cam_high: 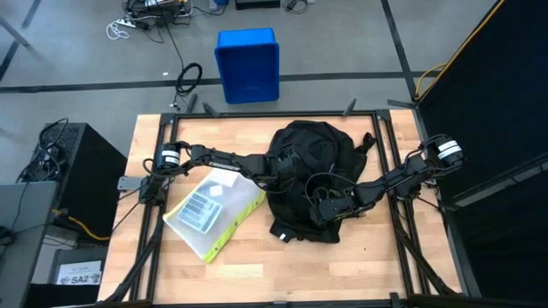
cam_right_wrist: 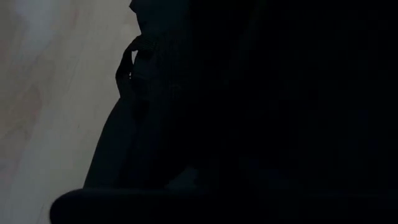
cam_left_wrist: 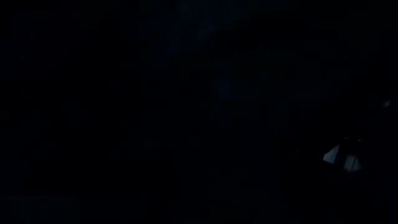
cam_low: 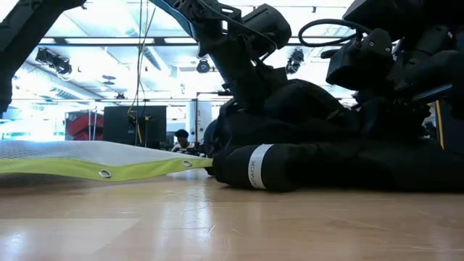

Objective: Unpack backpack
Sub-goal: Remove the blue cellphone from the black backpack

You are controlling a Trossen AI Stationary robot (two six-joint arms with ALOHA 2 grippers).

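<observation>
On the table (cam_high: 360, 265) in front of you, the backpack (cam_high: 312, 150) lies slumped at the middle, toward the far edge, a black heap with a white-banded roll at its near side in the low view. Left of it, touching its edge, lies a flat pouch (cam_high: 214, 210) with a clear mesh face and yellow-green border. Beyond the table a blue bin (cam_high: 247, 64) stands on the floor. Your left gripper (cam_high: 287, 164) is buried in the backpack's left side; whether its fingers are apart or clamped on anything cannot be told. Your right gripper (cam_high: 324, 208) rests on the backpack's near right part, fingers together, with dark fabric filling most of its wrist view.
</observation>
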